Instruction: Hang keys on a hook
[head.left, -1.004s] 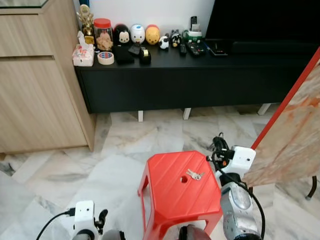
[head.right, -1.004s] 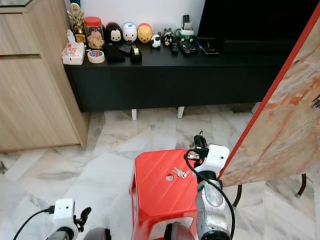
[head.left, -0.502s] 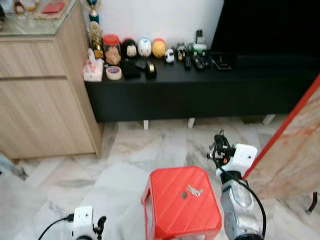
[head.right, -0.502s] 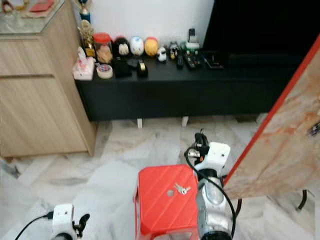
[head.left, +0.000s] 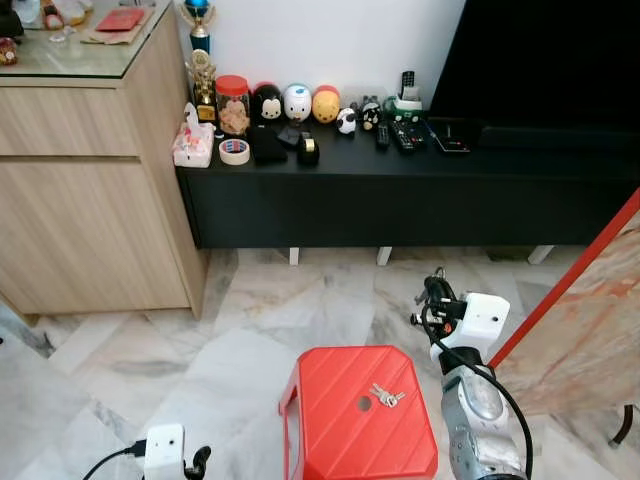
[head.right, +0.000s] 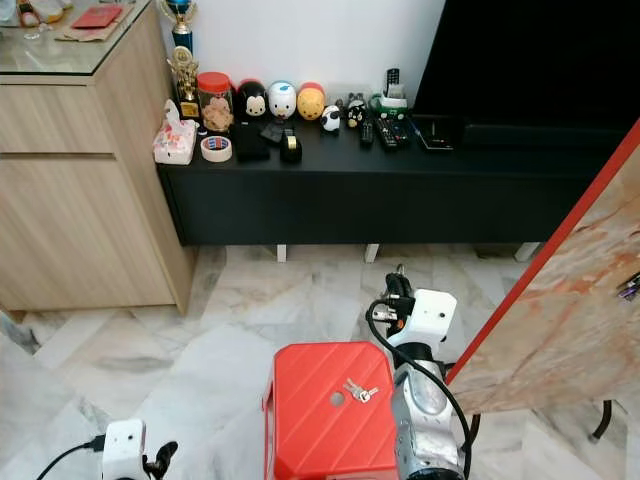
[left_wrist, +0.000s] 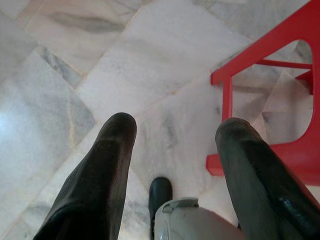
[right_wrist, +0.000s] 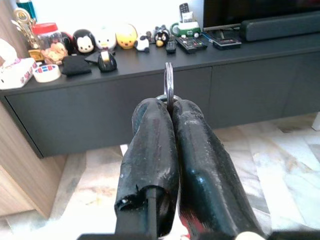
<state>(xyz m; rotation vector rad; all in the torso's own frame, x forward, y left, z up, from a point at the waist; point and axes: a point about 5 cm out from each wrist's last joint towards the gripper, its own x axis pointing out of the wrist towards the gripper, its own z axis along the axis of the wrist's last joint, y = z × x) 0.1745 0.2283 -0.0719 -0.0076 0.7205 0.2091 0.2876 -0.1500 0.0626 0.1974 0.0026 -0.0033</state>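
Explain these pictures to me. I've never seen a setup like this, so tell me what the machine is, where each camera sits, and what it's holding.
This is a walking humanoid robot with two silver arms, each ending in a gripper of two black fingers. Two pictures come from cameras on its head, looking down at a marble floor, a red stool and a long black cabinet lined with toys and remotes. A set of keys lies on the stool. The other two come from cameras on its wrists. The right gripper, raised beside the stool, is closed on a metal key ring. The left gripper hangs open above the floor, near the stool's leg. I cannot make out a hook anywhere.
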